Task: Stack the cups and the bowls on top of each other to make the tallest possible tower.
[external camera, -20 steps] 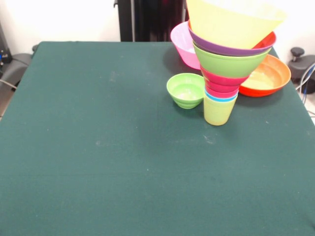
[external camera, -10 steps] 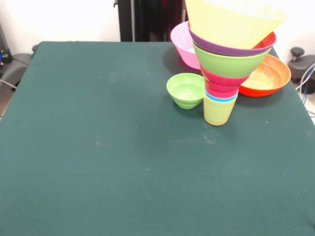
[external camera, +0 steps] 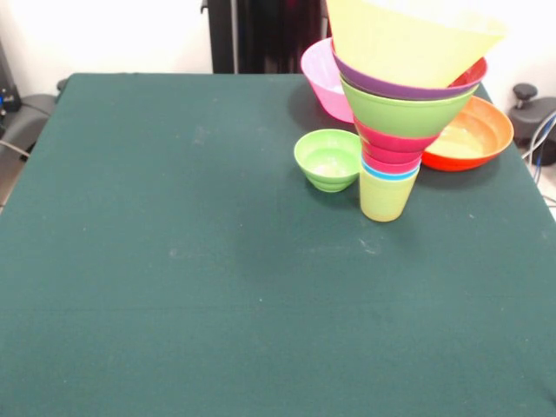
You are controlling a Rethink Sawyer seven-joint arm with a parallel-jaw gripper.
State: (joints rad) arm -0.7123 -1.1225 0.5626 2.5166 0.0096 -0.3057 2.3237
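**A:** What do you have in front of you, biggest first?

**B:** You have one dark green cloth-covered surface (external camera: 217, 287) carrying everything. On it stands one tower (external camera: 401, 113), a funnel-shaped column of nested glossy plastic pieces, toward your right and far side in the front view.

**A:** Count the tower for me.

**B:** From the widest down, you can count one big yellow-lime bowl (external camera: 413, 39), a red-orange rim (external camera: 473, 71) peeking out beneath it, one purple bowl (external camera: 391, 87), one green bowl (external camera: 404, 113), then pink-red bands (external camera: 393, 148) I cannot count exactly, one blue rim (external camera: 388, 173), and one translucent yellow-green tumbler (external camera: 385, 197) at the bottom, upright on the surface.

**A:** Loose bowls?

**B:** Three. One big orange bowl (external camera: 479, 135) behind the tower to the right, one pink bowl (external camera: 323, 76) behind it to the left, and one small green bowl (external camera: 328, 159) just beside the tumbler.

**A:** And the jaws?

**B:** You won't see the arm here, so the jaws are out of view.
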